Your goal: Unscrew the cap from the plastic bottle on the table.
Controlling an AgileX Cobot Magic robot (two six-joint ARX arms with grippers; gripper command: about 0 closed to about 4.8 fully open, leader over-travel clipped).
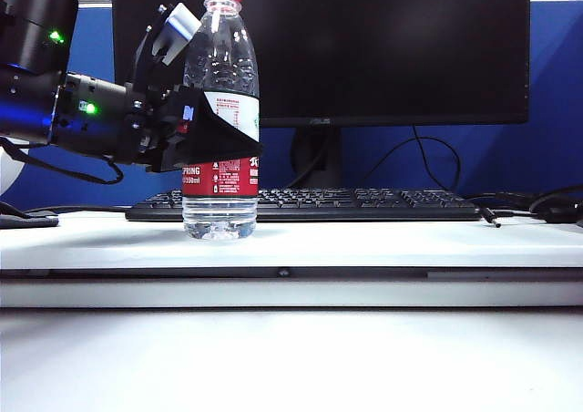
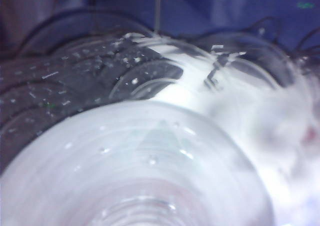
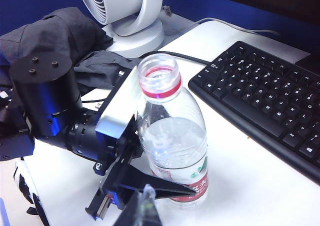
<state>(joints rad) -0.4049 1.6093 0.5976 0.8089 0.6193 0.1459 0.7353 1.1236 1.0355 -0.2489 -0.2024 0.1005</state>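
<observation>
My left pincer [image 1: 205,125] covers the plastic bottle's [image 1: 221,66] middle label. My left wrist shows blurred clear plastic. My right pincer [image 3: 145,206] is cut off by the frame's edge; the cap escapes me.

Legible markings. The red band of the label on the plastic bottle [image 1: 219,111] carries white print reading "PRING" above what appears to be "550ml", the first letters being hidden round the bottle's curved side; a large white Chinese character stands at the band's right edge, and the fine print on the white part of the label is too small to read. The lower bezel of the monitor [image 1: 364,47] bears a small logo, probably "ASUS". Key legends on the keyboard [image 3: 260,101] can be read in the right wrist view.
</observation>
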